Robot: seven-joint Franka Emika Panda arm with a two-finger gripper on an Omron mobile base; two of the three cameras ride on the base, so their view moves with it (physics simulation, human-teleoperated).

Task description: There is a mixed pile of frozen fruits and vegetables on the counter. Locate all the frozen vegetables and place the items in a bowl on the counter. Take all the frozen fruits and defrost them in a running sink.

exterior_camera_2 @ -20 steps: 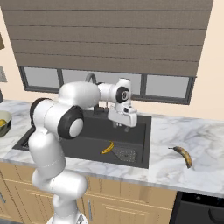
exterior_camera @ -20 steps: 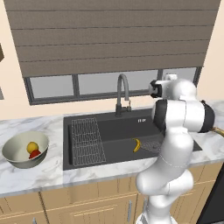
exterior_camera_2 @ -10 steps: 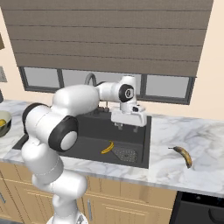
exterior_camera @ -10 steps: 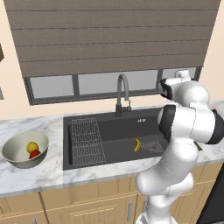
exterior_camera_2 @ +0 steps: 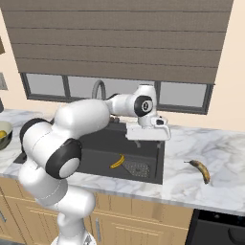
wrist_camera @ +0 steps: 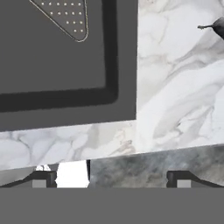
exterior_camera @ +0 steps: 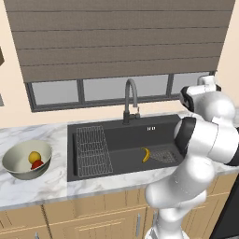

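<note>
One banana (exterior_camera: 146,154) (exterior_camera_2: 117,161) lies on the floor of the black sink (exterior_camera: 116,137) (exterior_camera_2: 98,143), beside the drain strainer (exterior_camera: 163,155) (wrist_camera: 65,17). A second banana (exterior_camera_2: 201,170) rests on the marble counter (exterior_camera_2: 220,153) to the right of the sink; its dark tip (wrist_camera: 216,24) shows in the hand view. My gripper (exterior_camera_2: 146,138) (wrist_camera: 111,179) hangs open and empty over the sink's right rim. The grey-beige bowl (exterior_camera: 18,165) at far left holds a yellow-orange piece (exterior_camera: 33,156) and a red piece (exterior_camera: 38,164).
A wire rack (exterior_camera: 91,149) covers the sink's left part. The dark gooseneck tap (exterior_camera: 130,100) stands behind the basin under the window. A black appliance top (exterior_camera_2: 220,225) borders the counter at the lower right.
The arm has swung right, carrying the open gripper from above the middle of the sink to its right rim. Both bananas and the bowl have stayed put.
</note>
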